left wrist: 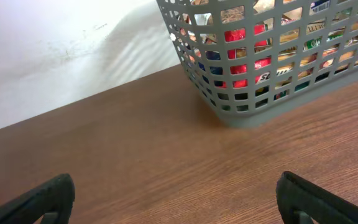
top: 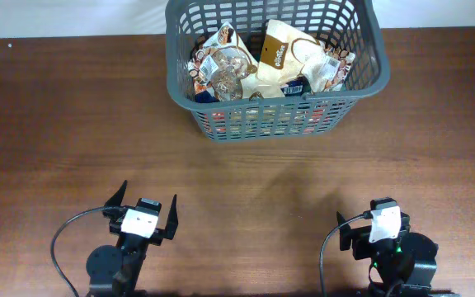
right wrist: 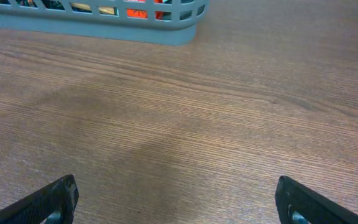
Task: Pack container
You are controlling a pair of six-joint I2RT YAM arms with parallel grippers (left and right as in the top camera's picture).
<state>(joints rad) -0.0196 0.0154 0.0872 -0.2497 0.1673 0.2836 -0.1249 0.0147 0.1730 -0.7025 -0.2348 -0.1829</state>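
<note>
The dark grey slotted basket (top: 368,78) stands at the far middle of the wooden table, with several snack packets (top: 291,54) inside it. It also shows in the left wrist view (left wrist: 241,115) and, as a bottom edge, in the right wrist view (right wrist: 104,28). My left gripper (top: 143,206) is open and empty near the front left, far from the basket; its fingers frame bare wood (left wrist: 176,202). My right gripper (top: 373,227) is open and empty near the front right, also over bare wood (right wrist: 176,199).
A white wall (left wrist: 55,50) runs behind the table's far edge. Brown wooden tabletop (top: 246,177) lies between the grippers and the basket.
</note>
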